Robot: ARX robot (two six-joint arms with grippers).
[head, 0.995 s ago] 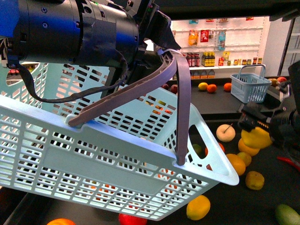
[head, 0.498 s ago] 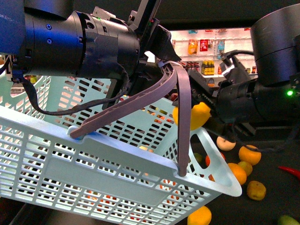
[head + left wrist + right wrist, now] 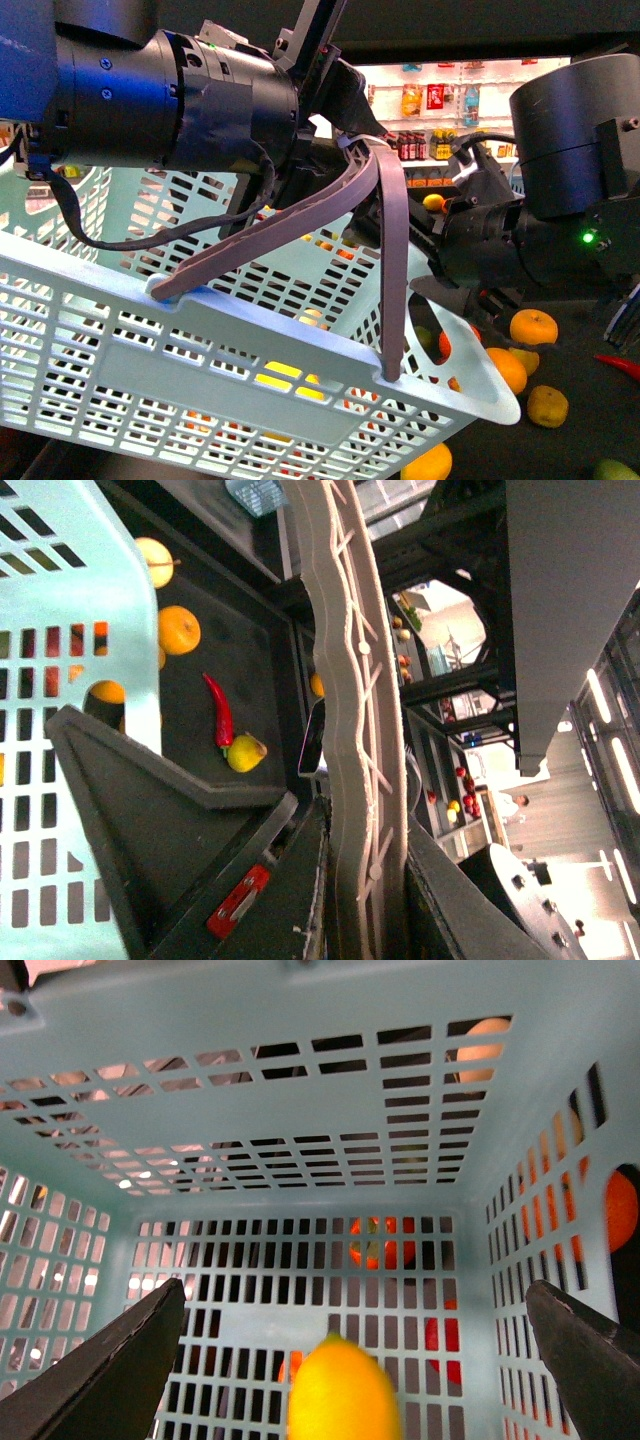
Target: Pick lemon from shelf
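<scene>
Pale blue plastic basket (image 3: pixel 200 370) hung tilted from the left claw (image 3: pixel 350 130), which was clamped on the basket's handle (image 3: pixel 350 730). Right claw (image 3: pixel 355 1285) reached down inside the basket, fingers (image 3: pixel 100 1370) spread wide, touching nothing. Lemon (image 3: pixel 345 1392) was inside the basket between those fingers, free of both; whether it rested on the basket floor could not be told. Oranges (image 3: pixel 533 326) lay outside the basket on the dark shelf counter (image 3: pixel 575 445), past its lower corner.

Bright store backlight glows through the basket (image 3: pixel 200 380); the lemon (image 3: pixel 345 1390) is blurred.
</scene>
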